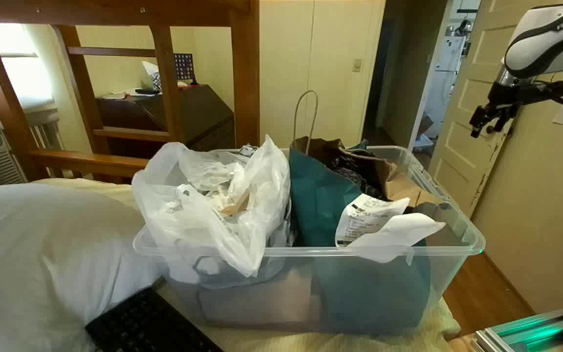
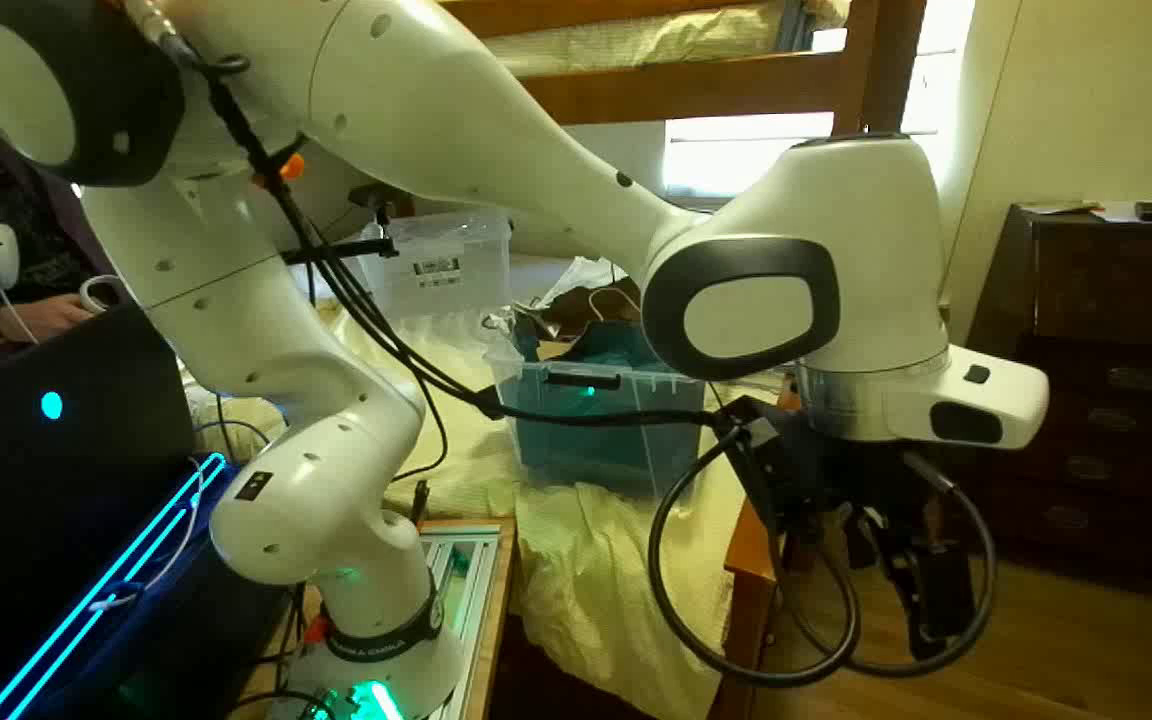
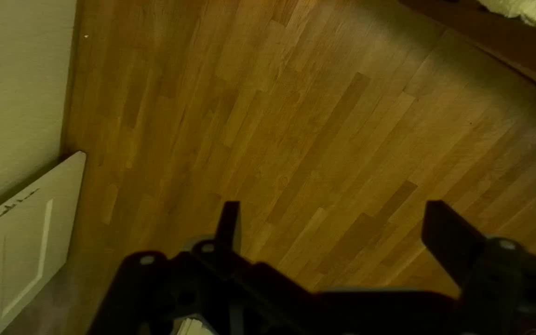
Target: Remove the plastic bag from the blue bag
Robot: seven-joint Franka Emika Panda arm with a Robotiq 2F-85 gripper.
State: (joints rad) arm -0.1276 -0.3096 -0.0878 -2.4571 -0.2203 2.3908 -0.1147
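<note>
The blue bag [image 1: 318,200] is a teal paper bag with a brown inside and a looped handle, standing in a clear plastic bin [image 1: 271,252]. Dark crumpled material [image 1: 357,181] shows in its mouth; I cannot tell whether it is plastic. A white plastic bag [image 1: 208,210] lies open beside the blue bag, in the same bin. The blue bag shows through the bin's end wall in an exterior view [image 2: 586,430]. My gripper [image 1: 487,128] is open and empty, away from the bin. In the wrist view its fingers [image 3: 333,209] are wide apart above bare floor.
A white receipt [image 1: 369,222] hangs on the blue bag's side. A black keyboard [image 1: 149,322] and a pillow [image 1: 47,259] lie beside the bin on the bed. Another clear bin [image 2: 436,270] stands behind. A door [image 3: 30,242], dresser [image 2: 1106,420] and wooden bed frame [image 1: 245,78] surround the area.
</note>
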